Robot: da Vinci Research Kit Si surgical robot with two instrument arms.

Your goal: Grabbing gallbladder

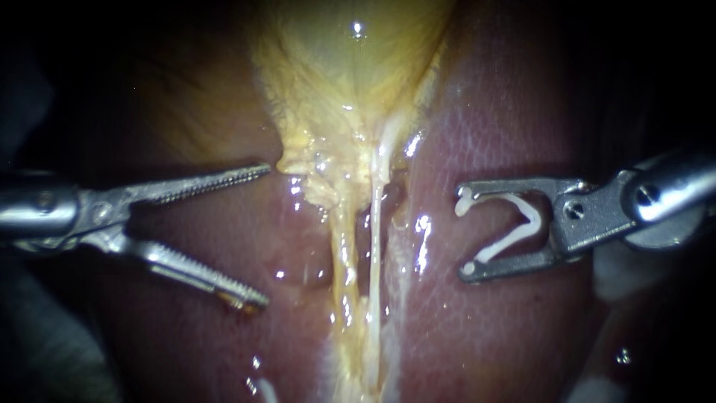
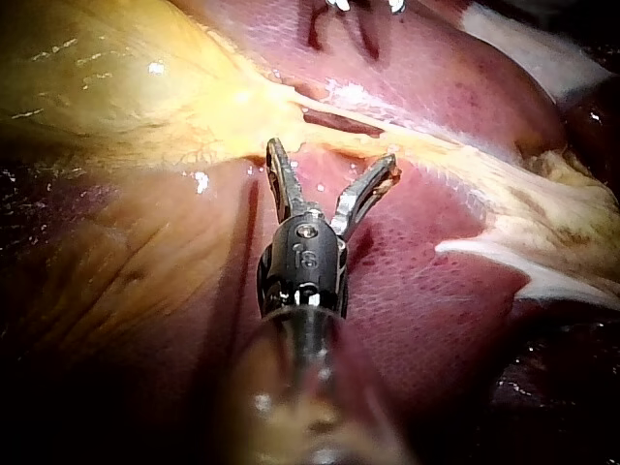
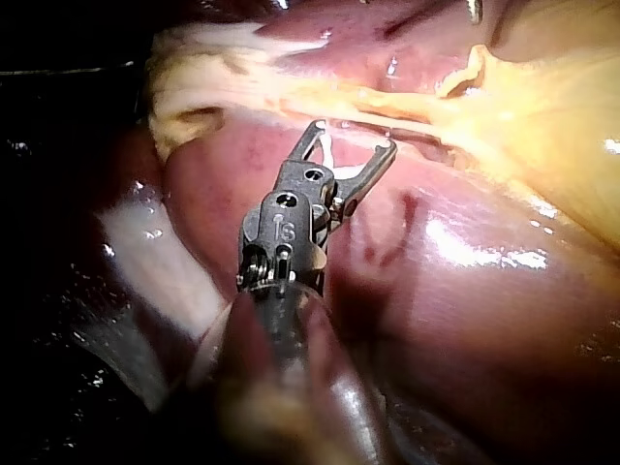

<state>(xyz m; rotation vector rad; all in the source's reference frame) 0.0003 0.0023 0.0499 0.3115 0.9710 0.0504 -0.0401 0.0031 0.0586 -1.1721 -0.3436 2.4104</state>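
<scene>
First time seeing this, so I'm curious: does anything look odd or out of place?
Nothing looks damaged. The one oddity is a white clip, held between the right instrument's jaws in front of the liver.

Left instrument's hand (spread apart) beside gallbladder.

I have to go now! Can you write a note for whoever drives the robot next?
Left instrument: jaws open and empty, upper tip close beside the narrow lower end of the gallbladder.
Right instrument: jaws open with a white clip between them, over the liver, apart from the tubes.
Done: the gallbladder is not gripped yet.
Left: probably ease the left jaws onto the gallbladder and close them.
</scene>
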